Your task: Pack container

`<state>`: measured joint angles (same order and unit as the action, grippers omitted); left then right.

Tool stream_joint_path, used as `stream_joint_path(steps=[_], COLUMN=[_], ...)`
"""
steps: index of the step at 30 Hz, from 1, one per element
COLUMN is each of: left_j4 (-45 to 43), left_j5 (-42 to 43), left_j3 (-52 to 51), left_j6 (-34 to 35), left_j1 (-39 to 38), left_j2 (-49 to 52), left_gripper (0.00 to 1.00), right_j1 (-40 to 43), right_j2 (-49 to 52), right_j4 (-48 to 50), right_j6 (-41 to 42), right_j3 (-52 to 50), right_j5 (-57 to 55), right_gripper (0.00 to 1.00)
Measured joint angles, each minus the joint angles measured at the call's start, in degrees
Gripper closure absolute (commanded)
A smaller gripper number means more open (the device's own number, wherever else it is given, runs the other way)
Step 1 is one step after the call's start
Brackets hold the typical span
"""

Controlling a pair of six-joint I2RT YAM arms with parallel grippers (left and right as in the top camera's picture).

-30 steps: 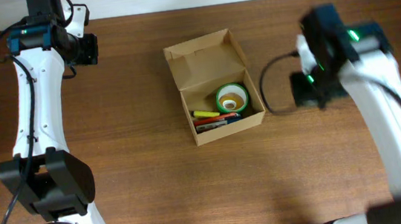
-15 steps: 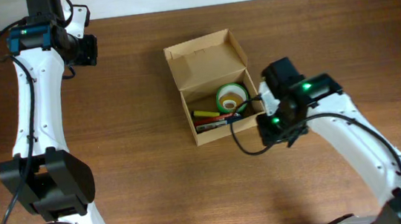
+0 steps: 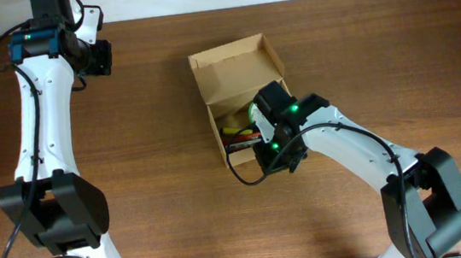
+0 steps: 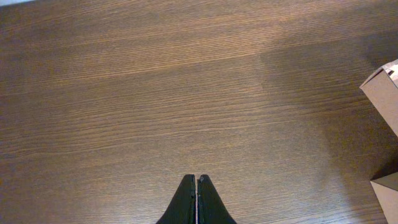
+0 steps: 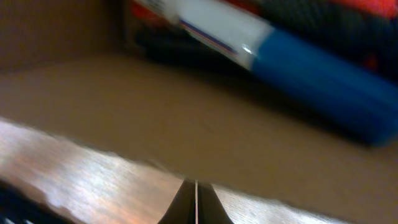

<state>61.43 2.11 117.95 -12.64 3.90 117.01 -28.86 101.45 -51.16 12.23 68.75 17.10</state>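
The container (image 3: 232, 64) is a small brown cardboard box in the table's middle, its flap lid standing open at the back. Inside lie several markers (image 3: 235, 132) and a green tape roll (image 3: 255, 109), partly hidden by my right arm. My right gripper (image 3: 265, 147) is shut and empty over the box's front right part. In the right wrist view, blurred, the right gripper (image 5: 196, 185) is close against a cardboard wall (image 5: 186, 118), with a blue-capped white marker (image 5: 292, 59) beyond. My left gripper (image 3: 103, 56) hangs shut at the far left; in its wrist view the left gripper (image 4: 196, 180) holds nothing.
Bare brown wood table (image 3: 161, 205) surrounds the box. In the left wrist view a corner of the box (image 4: 384, 93) shows at the right edge. My left arm's base (image 3: 55, 212) stands at the front left.
My right arm has swung left from the table's right side to the box, its gripper staying shut. The left arm and the box have not moved.
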Motion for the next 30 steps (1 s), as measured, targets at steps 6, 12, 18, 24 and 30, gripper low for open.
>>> stream_joint_path(steps=[6, 12, 18, 24, 30], left_j4=[-0.02, -0.02, -0.02, -0.04, -0.04], left_j5=[0.00, 0.02, 0.00, 0.02, 0.90], left_j3=[0.00, 0.00, 0.00, 0.00, 0.00], left_j6=[0.00, 0.00, 0.00, 0.00, 0.00], left_j1=[0.00, -0.02, -0.61, -1.84, -2.14], left_j2=[0.00, 0.00, 0.00, 0.00, 0.00], left_gripper=[0.98, 0.98, 0.98, 0.98, 0.98], right_j1=[-0.28, -0.28, -0.28, -0.28, -0.28], right_j2=[0.00, 0.00, 0.00, 0.00, 0.39], right_j4=[5.60, 9.75, 14.10, 13.88, 1.84], right_j6=[0.24, 1.33, 2.56, 3.08, 0.92], right_j3=[-0.04, -0.09, -0.11, -0.07, 6.01], right_j5=[2.08, 3.37, 3.41, 3.41, 4.00], right_gripper=[0.96, 0.96, 0.96, 0.96, 0.96])
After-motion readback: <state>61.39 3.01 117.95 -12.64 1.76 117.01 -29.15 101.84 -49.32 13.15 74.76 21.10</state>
